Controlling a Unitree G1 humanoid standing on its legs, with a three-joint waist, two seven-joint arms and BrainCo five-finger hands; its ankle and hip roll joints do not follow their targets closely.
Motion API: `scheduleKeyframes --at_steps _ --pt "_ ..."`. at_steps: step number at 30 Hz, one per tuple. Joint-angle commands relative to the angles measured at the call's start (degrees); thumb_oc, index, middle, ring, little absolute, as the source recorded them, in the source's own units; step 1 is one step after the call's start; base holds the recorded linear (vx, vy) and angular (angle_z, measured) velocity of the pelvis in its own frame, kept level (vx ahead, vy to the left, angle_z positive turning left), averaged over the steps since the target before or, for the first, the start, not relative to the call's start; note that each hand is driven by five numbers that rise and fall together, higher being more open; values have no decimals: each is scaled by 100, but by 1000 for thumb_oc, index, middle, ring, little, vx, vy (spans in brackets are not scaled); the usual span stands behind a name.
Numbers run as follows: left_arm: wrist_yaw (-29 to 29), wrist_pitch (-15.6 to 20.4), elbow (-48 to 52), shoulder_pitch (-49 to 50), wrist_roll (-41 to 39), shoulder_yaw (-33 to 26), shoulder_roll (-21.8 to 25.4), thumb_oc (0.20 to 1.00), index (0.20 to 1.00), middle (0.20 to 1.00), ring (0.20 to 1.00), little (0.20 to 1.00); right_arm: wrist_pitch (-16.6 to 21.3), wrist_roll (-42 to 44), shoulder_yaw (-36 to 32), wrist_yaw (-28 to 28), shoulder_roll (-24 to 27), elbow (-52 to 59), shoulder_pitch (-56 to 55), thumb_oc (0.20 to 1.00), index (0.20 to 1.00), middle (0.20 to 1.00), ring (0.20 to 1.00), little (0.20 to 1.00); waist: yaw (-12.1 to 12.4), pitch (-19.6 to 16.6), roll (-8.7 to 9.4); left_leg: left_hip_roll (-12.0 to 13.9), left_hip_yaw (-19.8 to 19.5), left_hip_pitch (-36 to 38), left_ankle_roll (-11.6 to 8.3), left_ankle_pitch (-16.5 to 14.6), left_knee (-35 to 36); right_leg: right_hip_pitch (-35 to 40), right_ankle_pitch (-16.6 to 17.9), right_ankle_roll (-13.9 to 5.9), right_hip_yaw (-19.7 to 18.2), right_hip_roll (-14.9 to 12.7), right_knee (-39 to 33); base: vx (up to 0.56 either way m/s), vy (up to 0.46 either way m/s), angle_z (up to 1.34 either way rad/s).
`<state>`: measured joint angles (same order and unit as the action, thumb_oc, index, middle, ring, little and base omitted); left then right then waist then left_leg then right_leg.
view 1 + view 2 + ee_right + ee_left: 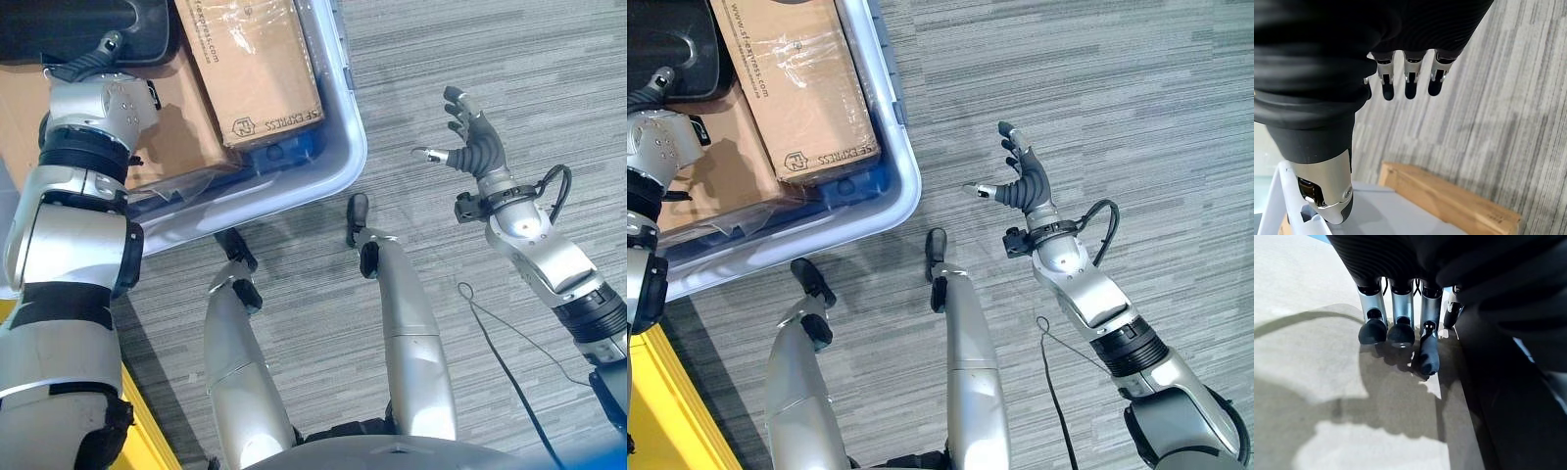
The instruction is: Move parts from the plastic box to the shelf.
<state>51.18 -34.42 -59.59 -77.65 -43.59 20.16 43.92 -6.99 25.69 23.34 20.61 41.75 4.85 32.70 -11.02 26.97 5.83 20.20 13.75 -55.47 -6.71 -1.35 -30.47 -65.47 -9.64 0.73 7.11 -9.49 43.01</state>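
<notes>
L hand (1400,308) is down inside the plastic box (338,166), fingers (1426,355) pressing on a flat cardboard box (181,137), prob. feeling for a grip; they're not closed on anything. Beside it a 2nd, taller cardboard box (250,64) and a black part (88,24) wait in the plastic box. R hand (475,147) hovers over the floor w/ fingers spread, empty, kept clear of the box.
</notes>
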Motion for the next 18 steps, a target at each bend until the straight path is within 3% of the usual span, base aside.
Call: scheduleKeyframes --at_steps 1,3,4,5,6,7,18 --pt "-1412 -196 -633 1106 -665 -353 -866 1000 1000 1000 1000 1000 303 81 -310 94 64 477 65 1000 1000 1000 1000 1000 -234 283 482 632 -97 -454 -203 -405 -1287 171 397 -492 196 -192 -268 7 -43 -3" --pt "-1345 -180 -587 1176 -780 -375 -955 1000 1000 1000 1000 1000 322 59 -285 112 18 509 32 1000 1000 1000 1000 1000 -231 283 510 631 -124 -499 -184 -429 -1321 142 406 -502 205 -183 -258 4 -29 -4" --pt "-1343 -173 -569 1206 -828 -389 -981 950 950 950 950 950 339 65 -286 107 13 492 34 1000 1000 1000 1000 1000 -223 283 515 629 -132 -515 -179 -439 -1333 133 406 -507 209 -183 -258 3 -9 -3" --pt "-1343 -157 -553 1232 -856 -405 -993 551 551 551 551 551 353 57 -281 108 11 492 31 1000 1000 1000 1000 1000 -218 283 517 627 -141 -532 -173 -446 -1345 124 408 -509 213 -182 -258 0 0 0" --pt "-1334 -127 -552 1243 -869 -412 -1002 307 307 307 307 307 363 45 -276 108 4 490 28 1000 1000 1000 1000 1000 -216 283 522 628 -147 -542 -171 -450 -1356 116 411 -511 215 -182 -253 2 -3 -3" --pt "-1332 -96 -548 1257 -890 -421 -1009 200 200 200 200 200 371 34 -272 109 -4 488 26 1000 1000 1000 1000 1000 -215 283 524 629 -153 -554 -169 -456 -1368 110 412 -514 215 -180 -249 2 -5 -3" --pt "-1327 34 -506 1434 -1082 -583 -1199 200 200 200 200 200 333 54 -274 146 -29 534 -2 1000 1000 1000 1000 1000 -181 283 643 627 -294 -745 -130 -515 -1543 24 414 -525 271 -170 -151 0 -9 -2"
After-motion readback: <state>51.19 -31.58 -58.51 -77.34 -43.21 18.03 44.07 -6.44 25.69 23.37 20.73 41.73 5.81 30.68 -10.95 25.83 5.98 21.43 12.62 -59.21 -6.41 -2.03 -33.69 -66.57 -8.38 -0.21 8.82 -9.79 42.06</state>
